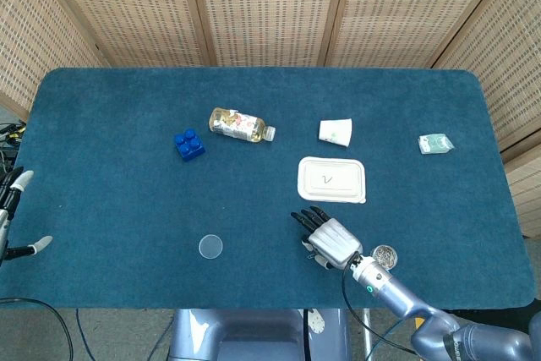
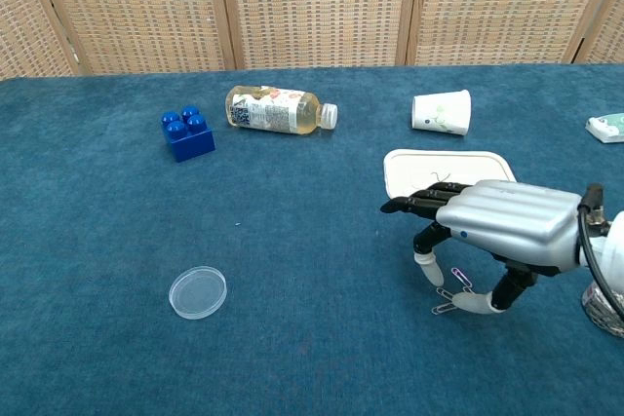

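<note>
The right hand point(image 2: 492, 231) is held low over the paper clips point(image 2: 454, 291) near the front edge of the table point(image 1: 101, 166), right of the middle. Its fingers point(image 2: 414, 206) are stretched forward and spread apart, palm down, and nothing is clamped in it. In the chest view the thumb tip is seen right beside the clips; whether it touches them cannot be told. In the head view the clips are hidden beneath the hand point(image 1: 325, 238).

Just behind the hand, toward the back edge, a white lidded tray point(image 1: 331, 179) lies flat. A small paper cup point(image 1: 335, 132) lies on its side behind the tray. A round clear jar of paper clips is seen beside the right wrist, close to the front edge.

The left hand point(image 1: 13, 213) is seen only at the left edge of the table in the head view, with fingers apart and nothing held.

A plastic bottle point(image 1: 241, 125) lies on its side left of the middle, with a blue toy brick point(image 1: 188, 144) just beside it toward the left edge. A clear round lid point(image 1: 210, 247) lies near the front edge, left of the middle. A small greenish packet point(image 1: 435, 144) lies near the right edge.
</note>
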Robot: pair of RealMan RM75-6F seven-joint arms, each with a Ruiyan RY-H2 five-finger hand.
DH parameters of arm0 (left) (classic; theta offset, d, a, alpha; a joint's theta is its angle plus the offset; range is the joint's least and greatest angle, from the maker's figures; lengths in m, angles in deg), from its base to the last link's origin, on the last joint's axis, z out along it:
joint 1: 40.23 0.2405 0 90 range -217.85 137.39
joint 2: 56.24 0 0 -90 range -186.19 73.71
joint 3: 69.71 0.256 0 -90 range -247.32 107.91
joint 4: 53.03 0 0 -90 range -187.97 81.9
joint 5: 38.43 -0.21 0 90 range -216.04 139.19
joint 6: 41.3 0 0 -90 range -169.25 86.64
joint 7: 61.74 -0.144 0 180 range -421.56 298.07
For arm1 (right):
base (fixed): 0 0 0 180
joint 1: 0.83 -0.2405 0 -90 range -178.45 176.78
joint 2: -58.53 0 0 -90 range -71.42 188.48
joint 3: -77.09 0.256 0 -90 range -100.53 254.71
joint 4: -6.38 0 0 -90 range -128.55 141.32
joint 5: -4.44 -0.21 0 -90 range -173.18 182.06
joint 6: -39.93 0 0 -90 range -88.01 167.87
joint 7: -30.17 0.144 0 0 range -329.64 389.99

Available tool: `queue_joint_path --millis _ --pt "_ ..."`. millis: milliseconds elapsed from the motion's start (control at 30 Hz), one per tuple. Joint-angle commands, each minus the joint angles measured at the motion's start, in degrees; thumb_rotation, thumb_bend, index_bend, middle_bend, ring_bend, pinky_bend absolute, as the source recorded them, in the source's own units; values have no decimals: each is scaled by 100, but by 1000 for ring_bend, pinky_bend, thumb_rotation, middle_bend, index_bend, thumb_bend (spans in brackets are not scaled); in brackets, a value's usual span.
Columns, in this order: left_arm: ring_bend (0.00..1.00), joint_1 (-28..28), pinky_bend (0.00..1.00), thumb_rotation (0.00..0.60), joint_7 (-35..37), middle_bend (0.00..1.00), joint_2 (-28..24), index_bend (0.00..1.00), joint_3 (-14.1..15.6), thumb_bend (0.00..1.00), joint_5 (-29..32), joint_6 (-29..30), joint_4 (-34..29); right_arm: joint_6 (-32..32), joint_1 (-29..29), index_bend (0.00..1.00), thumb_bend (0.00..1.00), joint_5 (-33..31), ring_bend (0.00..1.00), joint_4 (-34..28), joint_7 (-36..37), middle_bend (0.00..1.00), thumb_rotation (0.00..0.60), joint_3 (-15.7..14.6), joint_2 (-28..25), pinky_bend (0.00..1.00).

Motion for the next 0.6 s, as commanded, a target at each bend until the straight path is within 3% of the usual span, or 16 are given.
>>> queue_joint_path --millis 33,600 --pt "0 -5 0 600 -14 0 8 0 2 0 -1 -6 5 -2 -1 513 320 -25 0 26 -14 0 600 -23 27 0" --pt "0 -17 0 600 -5 0 16 0 -5 0 27 -31 13 159 -82 522 320 -323 0 358 -83 0 600 -90 354 0"
